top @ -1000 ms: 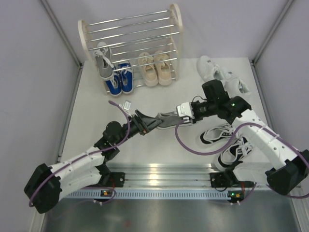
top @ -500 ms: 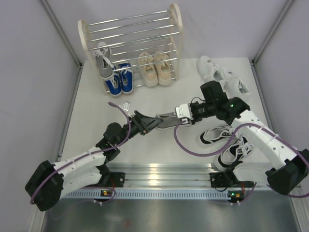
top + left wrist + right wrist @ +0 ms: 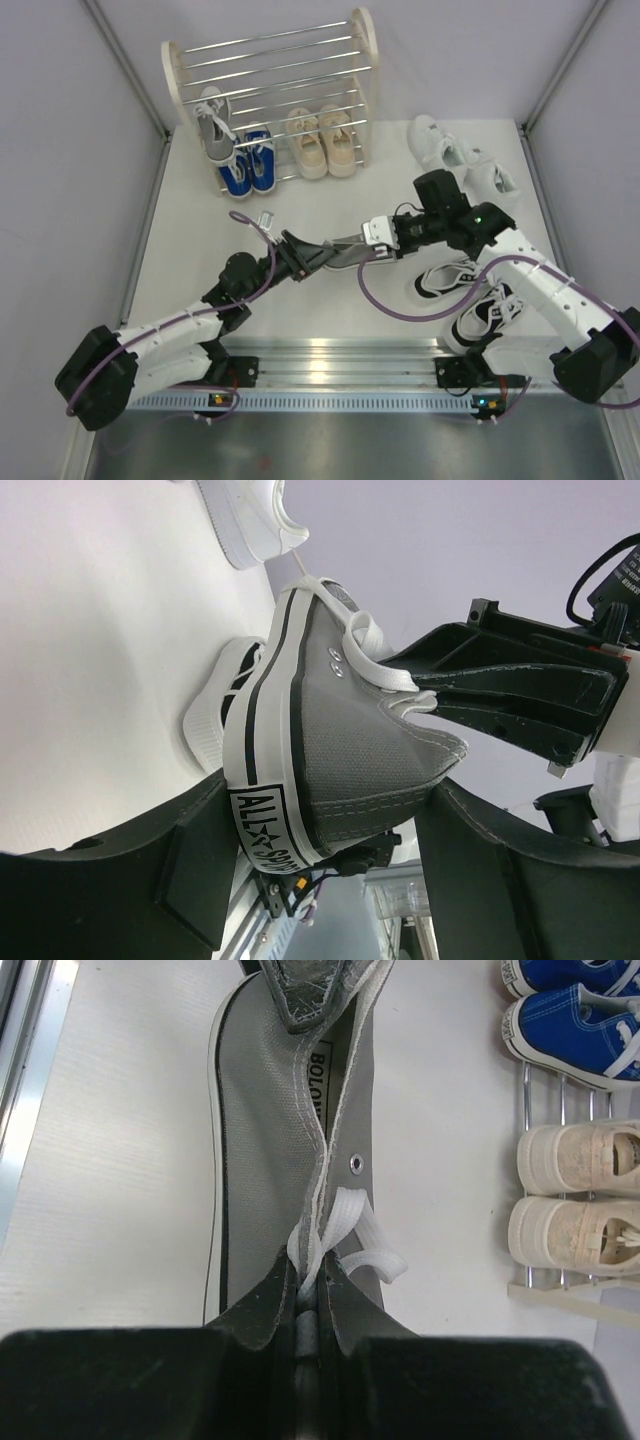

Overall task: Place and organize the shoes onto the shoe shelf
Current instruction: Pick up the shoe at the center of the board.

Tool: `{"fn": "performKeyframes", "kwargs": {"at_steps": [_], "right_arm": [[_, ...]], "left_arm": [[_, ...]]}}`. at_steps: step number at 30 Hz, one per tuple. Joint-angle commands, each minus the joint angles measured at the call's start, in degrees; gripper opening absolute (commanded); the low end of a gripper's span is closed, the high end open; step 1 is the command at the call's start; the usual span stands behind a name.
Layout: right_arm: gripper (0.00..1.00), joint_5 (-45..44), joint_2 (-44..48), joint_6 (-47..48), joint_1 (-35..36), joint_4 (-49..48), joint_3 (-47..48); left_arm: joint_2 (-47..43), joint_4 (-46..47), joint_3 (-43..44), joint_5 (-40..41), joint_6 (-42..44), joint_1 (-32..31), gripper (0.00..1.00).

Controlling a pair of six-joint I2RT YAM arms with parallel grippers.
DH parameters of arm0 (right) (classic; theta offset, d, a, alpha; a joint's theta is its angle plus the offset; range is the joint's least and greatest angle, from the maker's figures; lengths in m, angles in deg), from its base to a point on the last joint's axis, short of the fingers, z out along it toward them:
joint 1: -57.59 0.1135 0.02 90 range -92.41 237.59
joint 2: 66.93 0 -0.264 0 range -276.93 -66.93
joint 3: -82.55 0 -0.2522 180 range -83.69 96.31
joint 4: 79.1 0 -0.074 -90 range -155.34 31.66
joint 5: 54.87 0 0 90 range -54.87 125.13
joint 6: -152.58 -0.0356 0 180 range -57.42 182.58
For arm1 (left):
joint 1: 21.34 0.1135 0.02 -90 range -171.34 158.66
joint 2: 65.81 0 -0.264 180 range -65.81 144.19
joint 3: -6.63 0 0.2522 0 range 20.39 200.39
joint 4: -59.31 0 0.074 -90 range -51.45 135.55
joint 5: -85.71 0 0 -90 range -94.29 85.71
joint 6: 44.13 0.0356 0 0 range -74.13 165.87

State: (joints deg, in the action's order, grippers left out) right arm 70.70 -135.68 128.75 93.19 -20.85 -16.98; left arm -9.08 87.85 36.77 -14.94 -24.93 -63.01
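Mid-worktop, in front of the shoe shelf (image 3: 362, 60): one grey shoe (image 3: 335, 252) spans the gap between the two hands.

Right hand (image 3: 358, 245): closed tight. In the right wrist view the jaws meet on the shoe's upper edge by the lace eyelets, pinching grey canvas with a loop of white lace caught alongside.

Left hand (image 3: 310, 255): jaws apart, one on each side of the heel. In the left wrist view the heel label sits between the two dark fingers (image 3: 190, 870). Cannot tell whether they press on the shoe or only flank it.

Shoe attitude: the left wrist view shows the white sole with its black stripe on one side and the grey canvas on the other. Toe points toward the right arm, heel toward the left.

Shelf contents, top view:
- second grey shoe (image 3: 215, 125), left side, tilted against the rods above the blue pair
- blue pair (image 3: 248, 170), bottom left, side by side
- beige pair (image 3: 322, 140), bottom right, side by side

On the worktop (image 3: 190, 230):
- white shoes (image 3: 450, 150), right of the shelf, near the back corner
- black-and-white pair (image 3: 465, 295), close beside the right arm, well apart from the shelf
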Motion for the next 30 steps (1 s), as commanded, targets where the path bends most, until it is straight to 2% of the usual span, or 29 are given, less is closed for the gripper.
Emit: {"fn": "performKeyframes", "kwargs": {"at_steps": [1,6,10,11,17,25,30], "right_arm": [[0.02,1.61,1.25,-1.56,1.23,-6.69,0.43],[0.16,0.29,1.16,-3.42,1.23,-8.72,-0.62],[0.25,1.08,0.81,-4.29,1.23,-9.16,-0.89],[0.33,1.34,0.72,-4.38,1.15,-9.24,-0.89],[0.49,3.36,0.81,-5.87,0.97,-9.68,-0.89],[0.54,5.56,2.3,-10.88,-2.37,-11.35,-0.36],[0.59,7.58,2.75,-14.04,-3.07,-11.36,-3.08]], "left_arm": [[-1.44,-4.5,-0.03,-0.15,5.05,0.01,0.0],[-6.89,-11.53,-1.26,0.55,9.19,0.01,0.0],[-9.88,-11.72,-3.02,1.34,9.11,0.1,0.0],[-10.67,-11.63,-3.28,1.77,8.93,0.1,0.0],[-12.87,-11.63,-4.25,3.36,8.49,0.1,0.0],[-19.71,-13.03,-7.24,10.03,7.71,0.1,0.0],[-26.83,-14.18,-10.92,19.52,3.23,0.1,0.0]]}}
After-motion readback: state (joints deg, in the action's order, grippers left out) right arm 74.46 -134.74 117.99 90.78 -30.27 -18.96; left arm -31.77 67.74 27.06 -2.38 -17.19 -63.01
